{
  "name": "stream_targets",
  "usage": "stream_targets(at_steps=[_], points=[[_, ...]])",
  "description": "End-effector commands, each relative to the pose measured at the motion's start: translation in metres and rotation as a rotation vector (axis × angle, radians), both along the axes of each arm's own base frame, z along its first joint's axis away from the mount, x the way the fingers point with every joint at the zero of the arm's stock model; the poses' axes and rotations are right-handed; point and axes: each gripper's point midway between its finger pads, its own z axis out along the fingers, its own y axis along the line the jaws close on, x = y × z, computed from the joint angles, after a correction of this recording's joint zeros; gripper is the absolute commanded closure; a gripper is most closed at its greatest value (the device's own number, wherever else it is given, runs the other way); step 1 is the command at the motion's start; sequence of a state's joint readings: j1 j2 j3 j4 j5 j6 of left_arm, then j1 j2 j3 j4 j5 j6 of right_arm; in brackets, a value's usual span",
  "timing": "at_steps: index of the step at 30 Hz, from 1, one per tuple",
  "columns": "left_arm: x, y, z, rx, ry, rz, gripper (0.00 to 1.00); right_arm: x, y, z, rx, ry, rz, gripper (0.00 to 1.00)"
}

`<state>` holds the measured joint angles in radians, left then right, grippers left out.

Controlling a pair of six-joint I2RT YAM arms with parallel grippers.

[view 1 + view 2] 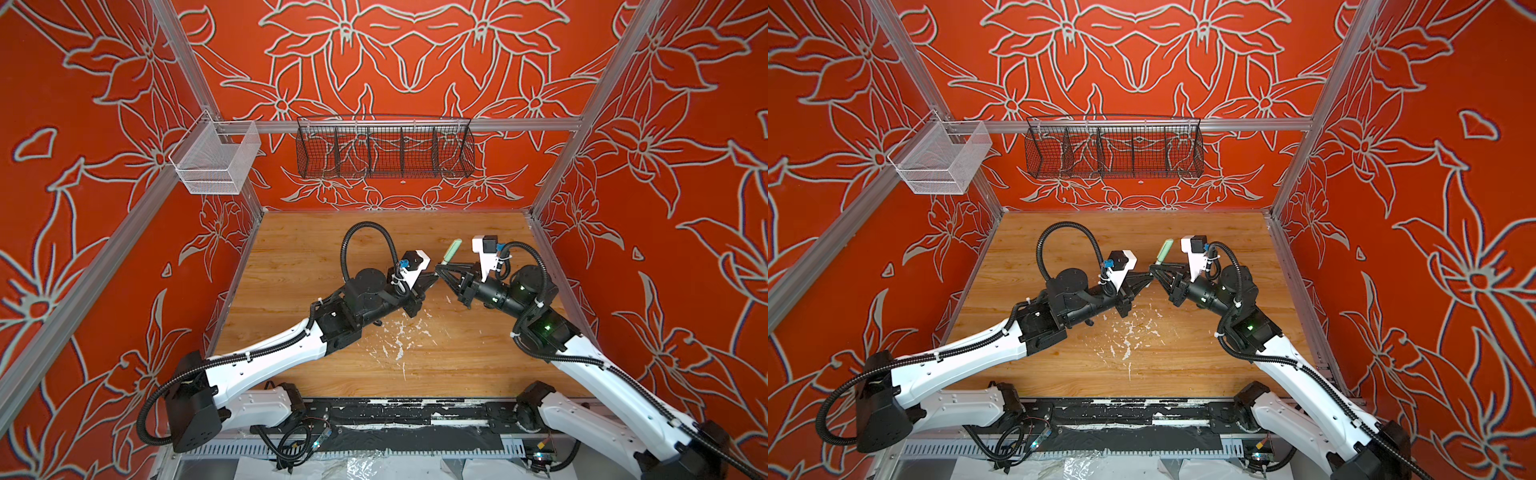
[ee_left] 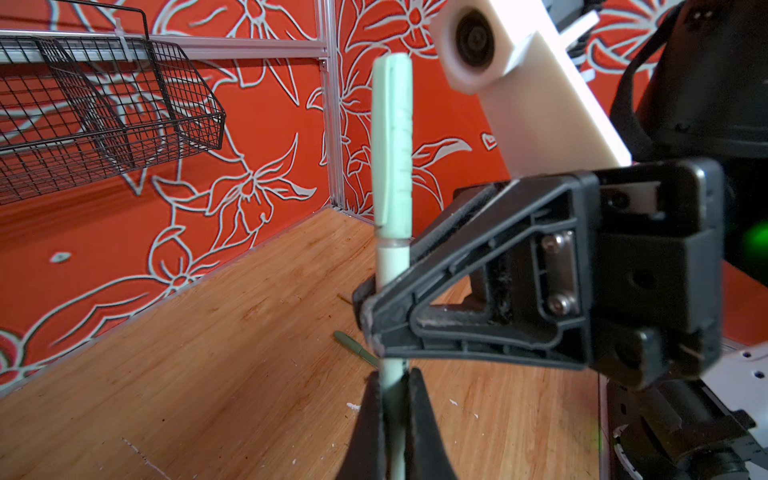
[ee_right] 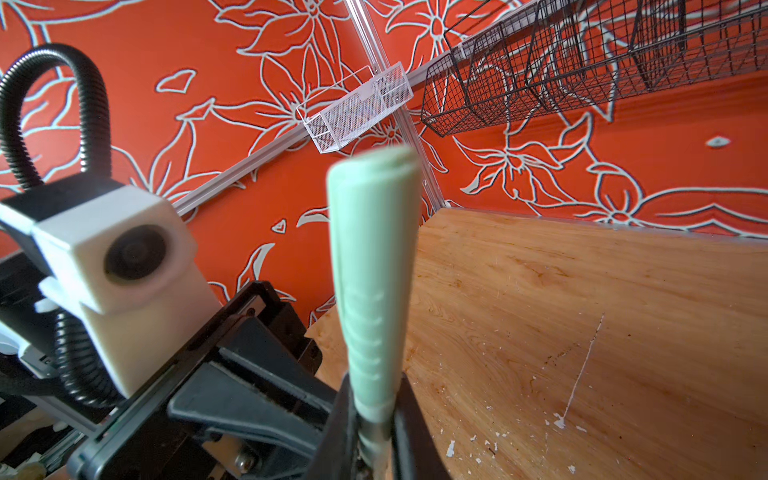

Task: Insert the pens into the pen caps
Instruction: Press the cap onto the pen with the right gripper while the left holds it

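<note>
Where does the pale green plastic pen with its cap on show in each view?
Top view: pale green capped pen, slanted, over mid-table.
Top view: pen in the same spot.
Left wrist: pen upright, centre.
Right wrist: pen upright, centre, blurred.
Shared landmark: black wire basket on the back rail.

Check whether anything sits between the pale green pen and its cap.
Nothing visible does. The cap already sits over the end of the pale green pen. The right pincer is shut on the pen just below the cap, and the left pincer is shut on it further down.
</note>
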<state>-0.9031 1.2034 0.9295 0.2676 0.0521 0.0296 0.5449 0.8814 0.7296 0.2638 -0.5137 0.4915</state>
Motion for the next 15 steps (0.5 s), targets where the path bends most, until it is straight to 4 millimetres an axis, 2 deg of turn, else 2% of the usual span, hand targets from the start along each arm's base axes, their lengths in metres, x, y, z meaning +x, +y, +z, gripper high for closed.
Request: stream_targets(at_steps=[1, 4, 6, 11, 15], points=[[-0.002, -0.006, 0.001, 0.001, 0.003, -0.025, 1.0, -0.006, 0.002, 0.027, 0.038, -0.05, 0.029, 0.95], [-0.002, -0.007, 0.001, 0.001, 0.014, -0.031, 1.0, -0.004, 0.003, 0.025, 0.016, -0.029, 0.024, 1.0], [-0.002, -0.008, -0.001, 0.004, 0.029, -0.033, 1.0, -0.005, 0.005, 0.024, -0.016, -0.021, 0.041, 1.0], [-0.012, -0.015, -0.008, 0.036, 0.074, -0.103, 0.85, -0.012, 0.012, 0.014, -0.155, 0.001, 0.113, 1.0], [-0.013, -0.018, -0.009, 0.063, 0.117, -0.136, 0.84, -0.021, 0.02, 0.013, -0.187, 0.002, 0.197, 1.0]])
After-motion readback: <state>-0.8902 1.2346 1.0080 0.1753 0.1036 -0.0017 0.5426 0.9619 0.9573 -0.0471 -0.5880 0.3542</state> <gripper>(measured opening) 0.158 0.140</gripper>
